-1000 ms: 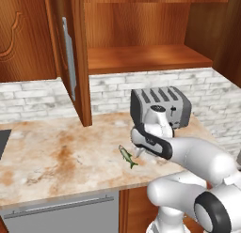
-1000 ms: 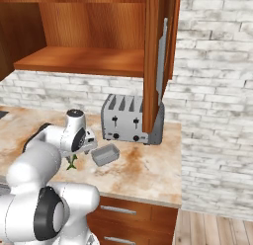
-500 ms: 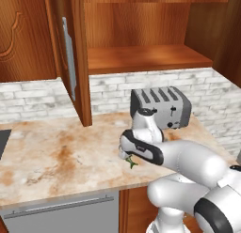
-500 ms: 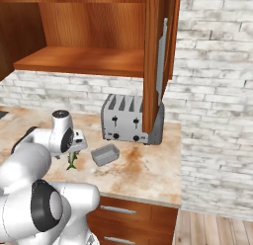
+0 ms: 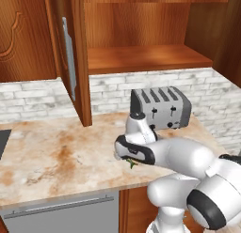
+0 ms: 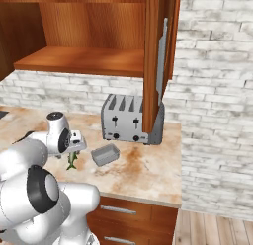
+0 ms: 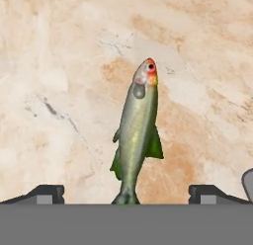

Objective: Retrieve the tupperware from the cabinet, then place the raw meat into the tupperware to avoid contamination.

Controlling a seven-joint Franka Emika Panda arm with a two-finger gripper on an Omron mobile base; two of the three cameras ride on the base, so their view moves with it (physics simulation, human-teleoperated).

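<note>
Counter (image 5: 56,157): mottled beige-and-rust marble, smooth, set against a whitewashed brick backsplash (image 5: 28,100); the same brick runs up the wall at the right end of the counter. Wooden drawer fronts below, and a grey metal-fronted appliance (image 5: 61,215) with a horizontal bar handle under the counter's left part.

Cabinet (image 5: 141,34) above: reddish-brown wood, both doors swung open, long silver bar handle on each door edge, bare shelf inside.

On the counter: four-slot metal toaster (image 6: 129,119), boxy, standing at the back by the wall under the right door. Small grey rectangular tupperware (image 6: 105,154), open-topped, lying just in front of the toaster (slightly tilted, it seems).

Raw meat (image 7: 136,133): slender fish, grey-green glossy body, pinkish head, dark green fins and tail, flat on the marble left of the tupperware, apart from it.

Gripper (image 7: 126,192) directly over the fish, jaws spread wide, one dark tip on either side of the tail, neither touching it
</note>
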